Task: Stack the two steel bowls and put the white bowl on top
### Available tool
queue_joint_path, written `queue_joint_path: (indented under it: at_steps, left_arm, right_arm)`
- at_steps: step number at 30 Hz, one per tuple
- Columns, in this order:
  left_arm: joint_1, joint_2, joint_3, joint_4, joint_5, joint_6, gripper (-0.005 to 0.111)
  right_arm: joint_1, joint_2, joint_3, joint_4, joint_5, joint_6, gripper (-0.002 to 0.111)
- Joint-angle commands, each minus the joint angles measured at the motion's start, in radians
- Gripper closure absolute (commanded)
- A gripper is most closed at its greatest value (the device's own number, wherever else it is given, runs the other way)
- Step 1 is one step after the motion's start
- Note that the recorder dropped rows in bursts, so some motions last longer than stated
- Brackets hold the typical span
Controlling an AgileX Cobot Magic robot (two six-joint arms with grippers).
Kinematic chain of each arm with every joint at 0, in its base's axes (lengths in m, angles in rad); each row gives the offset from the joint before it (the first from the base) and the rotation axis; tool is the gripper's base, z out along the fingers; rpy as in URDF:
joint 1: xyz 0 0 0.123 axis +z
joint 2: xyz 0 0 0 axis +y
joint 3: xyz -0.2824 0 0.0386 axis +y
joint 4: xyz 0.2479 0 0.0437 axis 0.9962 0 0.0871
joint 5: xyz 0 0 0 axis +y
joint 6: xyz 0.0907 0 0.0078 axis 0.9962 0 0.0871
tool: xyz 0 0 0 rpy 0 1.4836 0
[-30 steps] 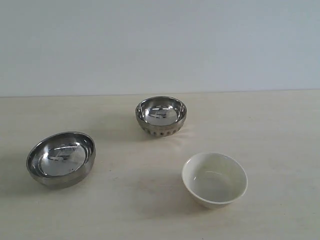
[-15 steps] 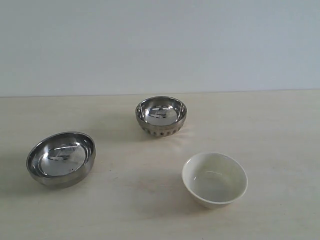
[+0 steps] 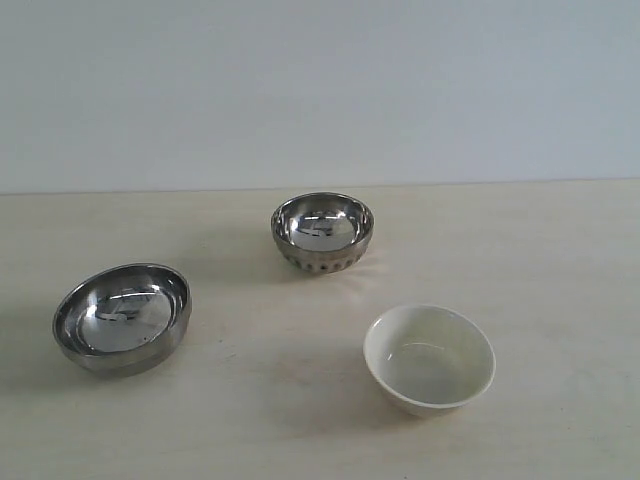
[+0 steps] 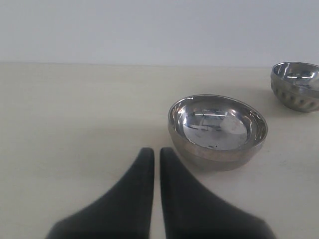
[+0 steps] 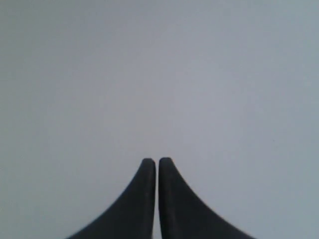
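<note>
The wide, shallow steel bowl (image 3: pixel 122 318) sits at the table's left; the left wrist view shows it too (image 4: pixel 217 130). The smaller, deeper steel bowl (image 3: pixel 322 232) with a dotted lower band stands at the middle back and appears far off in the left wrist view (image 4: pixel 296 85). The glossy white bowl (image 3: pixel 429 358) rests at the front right. All three stand apart and upright. My left gripper (image 4: pixel 156 152) is shut and empty, its tips well away from the wide bowl. My right gripper (image 5: pixel 157 162) is shut, with only the plain wall behind it. Neither gripper appears in the exterior view.
The pale wooden table (image 3: pixel 250 400) runs back to a plain grey-white wall (image 3: pixel 320 90). Bare tabletop lies between the bowls.
</note>
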Motion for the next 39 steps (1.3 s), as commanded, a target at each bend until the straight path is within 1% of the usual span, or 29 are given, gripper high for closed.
queue_joint_path:
  at_steps: [1, 2, 3, 4, 5, 6, 7, 8, 9, 10, 11, 12, 13, 14, 15, 18, 20, 22, 23, 24, 25, 26, 28, 30, 34, 39]
  left_arm:
    - [-0.005, -0.003, 0.003, 0.000, -0.008, -0.005, 0.103]
    - [-0.005, -0.003, 0.003, 0.000, -0.008, -0.005, 0.103]
    - [-0.005, -0.003, 0.003, 0.000, -0.008, -0.005, 0.103]
    - [-0.005, -0.003, 0.003, 0.000, -0.008, -0.005, 0.103]
    - [-0.005, -0.003, 0.003, 0.000, -0.008, -0.005, 0.103]
    - [-0.005, -0.003, 0.003, 0.000, -0.008, -0.005, 0.103]
    - [-0.005, -0.003, 0.003, 0.000, -0.008, -0.005, 0.103]
    - [-0.005, -0.003, 0.003, 0.000, -0.008, -0.005, 0.103]
    - [-0.005, -0.003, 0.003, 0.000, -0.008, -0.005, 0.103]
    - [-0.005, -0.003, 0.003, 0.000, -0.008, -0.005, 0.103]
    - [-0.005, -0.003, 0.003, 0.000, -0.008, -0.005, 0.103]
    - [-0.005, -0.003, 0.003, 0.000, -0.008, -0.005, 0.103]
    - [-0.005, -0.003, 0.003, 0.000, -0.008, -0.005, 0.103]
    - [-0.005, -0.003, 0.003, 0.000, -0.008, -0.005, 0.103]
    - [-0.005, -0.003, 0.003, 0.000, -0.008, -0.005, 0.103]
    - [-0.005, -0.003, 0.003, 0.000, -0.008, -0.005, 0.103]
    - [-0.005, -0.003, 0.003, 0.000, -0.008, -0.005, 0.103]
    - [-0.005, -0.003, 0.003, 0.000, -0.008, -0.005, 0.103]
    - [-0.005, -0.003, 0.003, 0.000, -0.008, -0.005, 0.103]
    - [-0.005, -0.003, 0.003, 0.000, -0.008, -0.005, 0.103]
    - [-0.005, -0.003, 0.003, 0.000, -0.008, -0.005, 0.103]
    - [-0.005, -0.003, 0.003, 0.000, -0.008, -0.005, 0.103]
    - [-0.005, -0.003, 0.003, 0.000, -0.008, -0.005, 0.103]
    - [-0.005, -0.003, 0.003, 0.000, -0.008, -0.005, 0.103]
    - [-0.005, -0.003, 0.003, 0.000, -0.008, -0.005, 0.103]
    - [-0.005, -0.003, 0.003, 0.000, -0.008, -0.005, 0.103]
  right_arm:
    - [-0.005, -0.002, -0.126, -0.011, 0.139, 0.015, 0.108]
    - [-0.005, 0.010, -0.194, -0.049, 0.232, 0.061, 0.108]
    - [-0.005, 0.030, -0.223, -0.075, 0.263, 0.101, 0.108]
    - [-0.005, 0.083, -0.294, -0.178, 0.303, 0.197, 0.108]
    - [-0.005, 0.107, -0.325, -0.232, 0.301, 0.234, 0.108]
    - [-0.005, 0.174, -0.389, -0.366, 0.299, 0.336, 0.108]
    - [-0.005, 0.236, -0.438, -0.454, 0.301, 0.430, 0.106]
    - [-0.005, 0.278, -0.471, -0.512, 0.299, 0.480, 0.101]
    - [-0.005, 0.366, -0.524, -0.604, 0.299, 0.591, 0.086]
    - [-0.005, 0.412, -0.549, -0.653, 0.296, 0.660, 0.078]
    - [-0.005, 0.487, -0.584, -0.733, 0.273, 0.774, 0.053]
    - [-0.005, 0.545, -0.605, -0.783, 0.242, 0.853, 0.035]
    - [-0.003, 0.637, -0.640, -0.872, 0.183, 0.962, 0.016]
    - [0.001, 0.689, -0.659, -0.929, 0.143, 1.024, 0.008]
    - [0.004, 0.741, -0.681, -0.988, 0.104, 1.079, 0.004]
    - [0.034, 0.904, -0.745, -1.136, 0.041, 1.266, 0.004]
    - [0.065, 0.988, -0.785, -1.215, 0.034, 1.341, 0.004]
    - [0.123, 1.098, -0.836, -1.283, 0.040, 1.346, 0.004]
    - [0.184, 1.182, -0.875, -1.316, 0.079, 1.346, 0.004]
    - [0.232, 1.235, -0.898, -1.324, 0.112, 1.346, 0.004]
    - [0.308, 1.310, -0.928, -1.324, 0.189, 1.331, 0.004]
    - [0.334, 1.335, -0.946, -1.324, 0.220, 1.324, 0.004]
    - [0.417, 1.426, -0.984, -1.324, 0.280, 1.302, 0.004]
    - [0.469, 1.500, -1.021, -1.324, 0.321, 1.286, 0.004]
    - [0.536, 1.644, -1.090, -1.314, 0.388, 1.288, 0.004]
    - [0.578, 1.794, -1.171, -1.290, 0.369, 1.295, 0.004]
